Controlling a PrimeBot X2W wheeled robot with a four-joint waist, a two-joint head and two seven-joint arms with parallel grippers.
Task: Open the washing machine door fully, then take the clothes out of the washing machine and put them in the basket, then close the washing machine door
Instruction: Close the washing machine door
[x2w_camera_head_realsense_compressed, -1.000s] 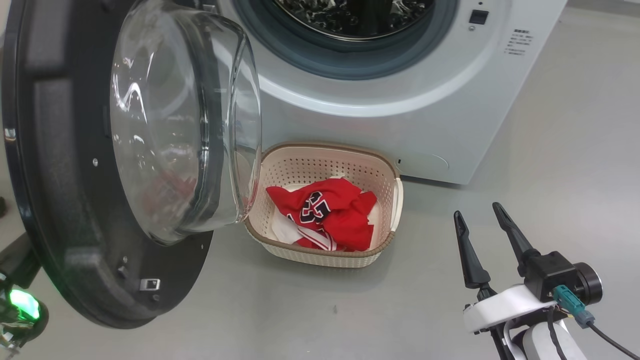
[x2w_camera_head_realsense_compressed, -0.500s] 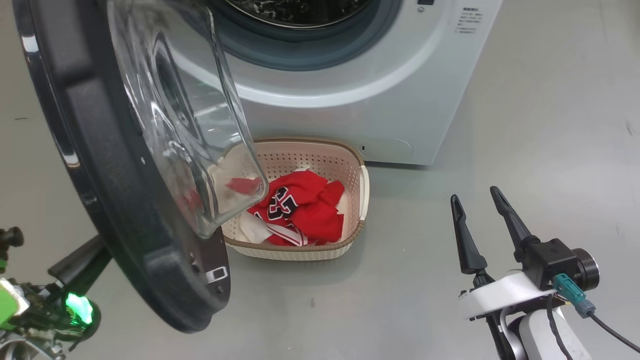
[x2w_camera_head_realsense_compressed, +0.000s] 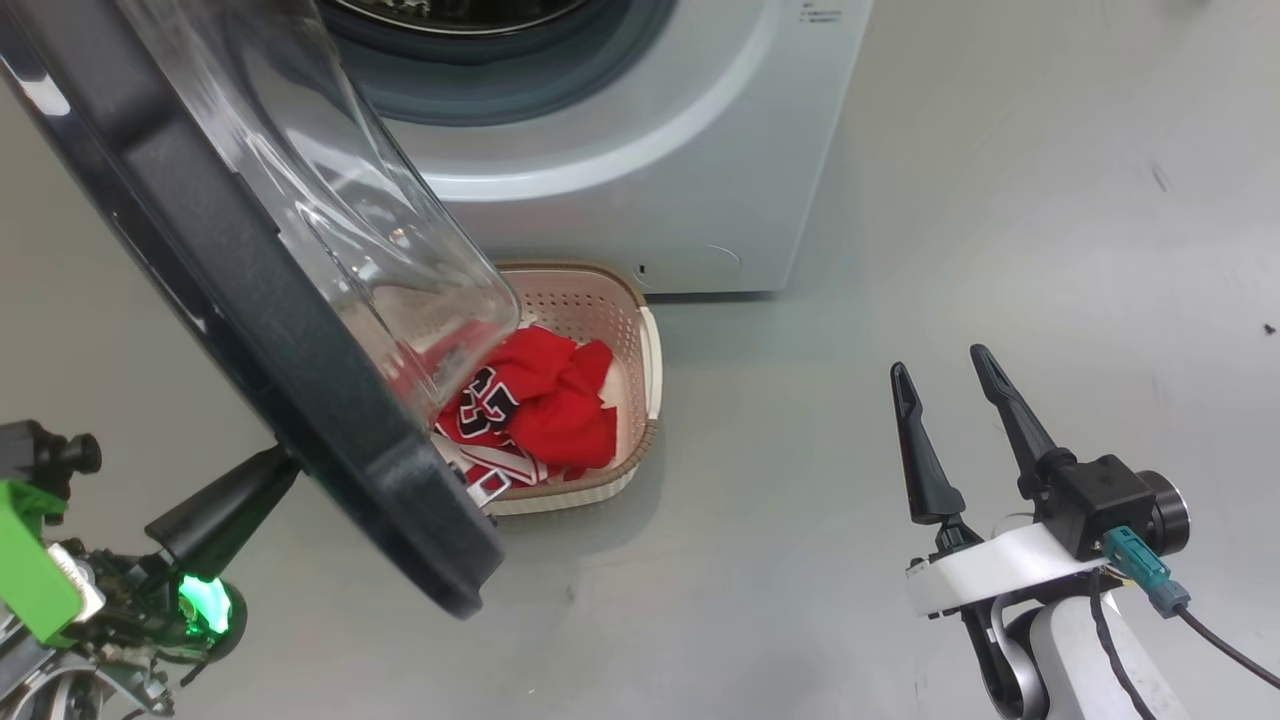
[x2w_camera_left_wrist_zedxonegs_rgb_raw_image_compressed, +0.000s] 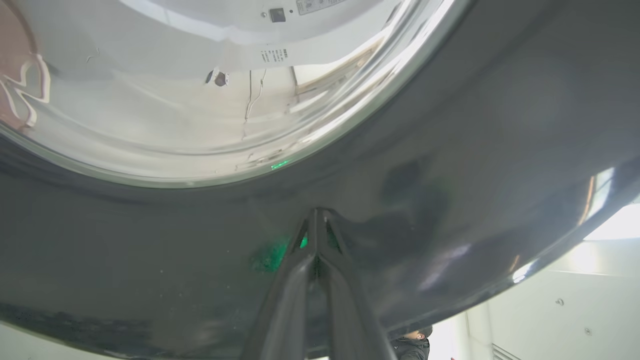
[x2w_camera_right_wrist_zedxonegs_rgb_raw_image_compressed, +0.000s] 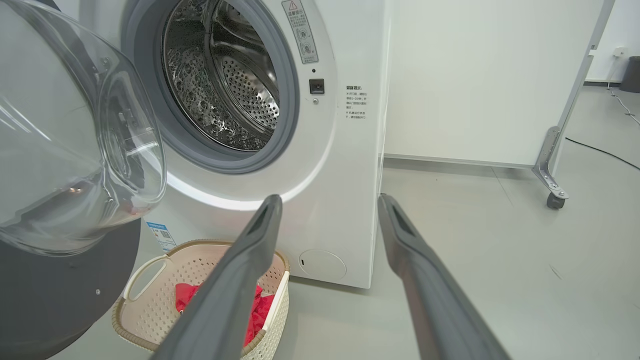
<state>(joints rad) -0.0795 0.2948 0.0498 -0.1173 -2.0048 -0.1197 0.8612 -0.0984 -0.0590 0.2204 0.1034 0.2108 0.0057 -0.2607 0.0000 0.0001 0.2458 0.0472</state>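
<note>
Grey floor (x2w_camera_head_realsense_compressed: 800, 560) is noted throughout, smooth and bare around the right gripper (x2w_camera_head_realsense_compressed: 935, 360).

**Tool state.** The left gripper (x2w_camera_left_wrist_zedxonegs_rgb_raw_image_compressed: 316, 225) is clenched, fingers pressed together and holding nothing. Its tips are set against the glossy black outer face of the washing machine door (x2w_camera_head_realsense_compressed: 250, 300), and contact is judged likely. The right gripper is spread wide and empty, hanging over the floor.

**Location.** The door stands directly ahead of the left fingertips, partly swung, between that gripper and the washing machine (x2w_camera_head_realsense_compressed: 620, 200). The basket (x2w_camera_head_realsense_compressed: 648, 360) is found beyond the door from the left gripper and well to the left of the right one. The clothes (x2w_camera_head_realsense_compressed: 545, 400) lie in it. No cloth is seen in the visible part of the drum (x2w_camera_right_wrist_zedxonegs_rgb_raw_image_compressed: 225, 90).

**Orientation.** The door is round, so no long axis is recorded. Its plane stands upright. The glass bowl (x2w_camera_head_realsense_compressed: 380, 260) bulges away from the left gripper, toward the machine and over the basket, while the outer face is turned to the fingertips.

**Handling (judged).** The door is assessed as rigid, fairly heavy and hinged, with a slippery gloss finish. A grasp is not required. A push should be applied on the black rim, toward the free edge. The glass is to be avoided as fragile.
</note>
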